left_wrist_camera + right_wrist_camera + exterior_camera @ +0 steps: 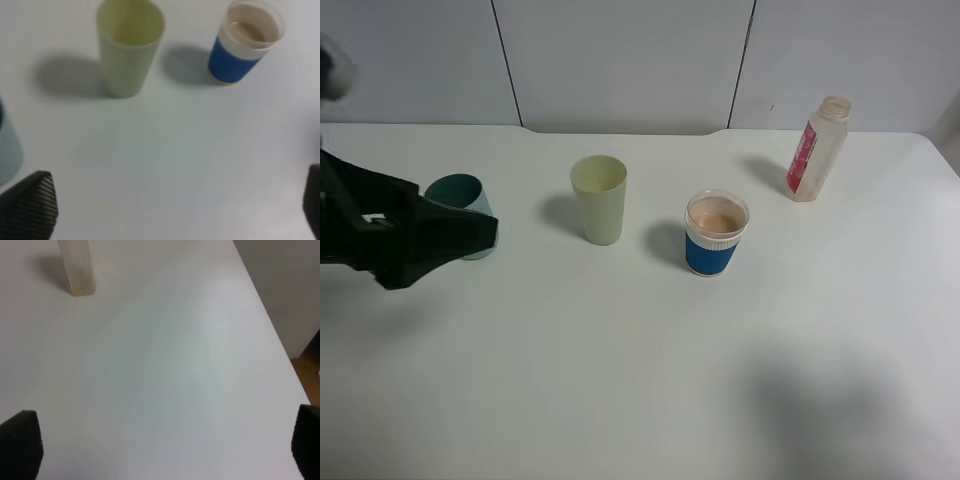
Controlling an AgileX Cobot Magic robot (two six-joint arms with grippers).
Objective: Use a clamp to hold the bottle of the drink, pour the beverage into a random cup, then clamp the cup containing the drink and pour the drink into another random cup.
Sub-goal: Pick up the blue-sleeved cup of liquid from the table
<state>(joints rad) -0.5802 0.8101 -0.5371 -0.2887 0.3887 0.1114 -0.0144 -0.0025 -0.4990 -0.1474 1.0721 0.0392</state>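
Near the middle of the bench, the blue-sleeved cup is sitting upright with the light brown beverage inside, and the bottle is standing apart at the back right, so the cup-to-cup pour is seemingly in hand. The left gripper and right gripper are both hanging wide open, holding nothing. The next move is calling for a grip around the pale green cup and a level carry to the teal tumbler.
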